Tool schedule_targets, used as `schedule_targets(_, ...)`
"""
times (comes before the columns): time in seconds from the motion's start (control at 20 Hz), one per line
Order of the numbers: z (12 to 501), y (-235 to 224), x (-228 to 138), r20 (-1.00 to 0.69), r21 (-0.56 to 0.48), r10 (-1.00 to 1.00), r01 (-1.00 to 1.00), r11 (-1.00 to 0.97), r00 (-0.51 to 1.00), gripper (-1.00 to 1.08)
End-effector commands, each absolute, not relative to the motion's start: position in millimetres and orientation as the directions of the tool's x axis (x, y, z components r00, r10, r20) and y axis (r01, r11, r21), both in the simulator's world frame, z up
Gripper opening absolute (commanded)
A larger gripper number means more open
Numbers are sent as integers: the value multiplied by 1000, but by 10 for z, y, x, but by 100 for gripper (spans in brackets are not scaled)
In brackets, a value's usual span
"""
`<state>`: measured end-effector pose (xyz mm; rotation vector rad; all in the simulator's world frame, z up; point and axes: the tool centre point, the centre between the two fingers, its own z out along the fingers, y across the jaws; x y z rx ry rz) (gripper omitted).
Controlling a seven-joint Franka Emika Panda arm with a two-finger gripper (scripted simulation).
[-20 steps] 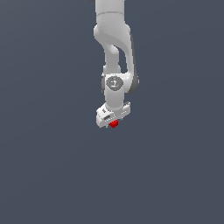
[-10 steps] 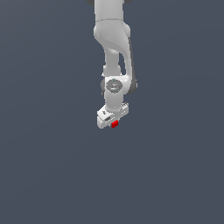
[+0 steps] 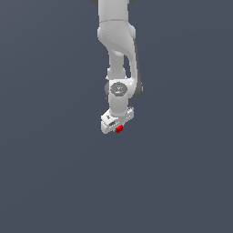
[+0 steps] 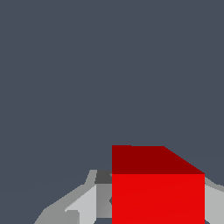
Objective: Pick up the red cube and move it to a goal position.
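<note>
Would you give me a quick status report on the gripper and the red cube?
Gripper shut on red cube. Cube sits between the fingers in the wrist view. Nothing else in sight around it.

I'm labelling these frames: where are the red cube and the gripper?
red cube [image 4: 157,199]: wrist view, on its bright front face.
gripper [image 3: 117,129]: exterior view, at its lower end, beside the cube.

- Support surface [image 3: 50,182]: uniform dark slate grey-blue plane, filling the exterior view edge to edge
- No edge, seam, texture or marking visible on it
- Same flat grey-blue ground [image 4: 65,65] fills the wrist view
- Whether anything lies directly on it cannot be told
</note>
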<state>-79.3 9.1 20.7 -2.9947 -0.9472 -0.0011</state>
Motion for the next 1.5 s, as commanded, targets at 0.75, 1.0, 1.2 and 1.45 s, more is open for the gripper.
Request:
schedule_targets(0.75,1021,17,-595,1,0,576,576,-818,818,-100)
schedule_targets(1.0,1523,-25,-466,1,-1,576,576,-817,817,-100)
schedule_targets(1.2,1884,-57,-368,1,-1,576,576,-817,817,-100)
schedule_targets(1.45,2213,-88,-269,1,-1,576,576,-817,817,-100)
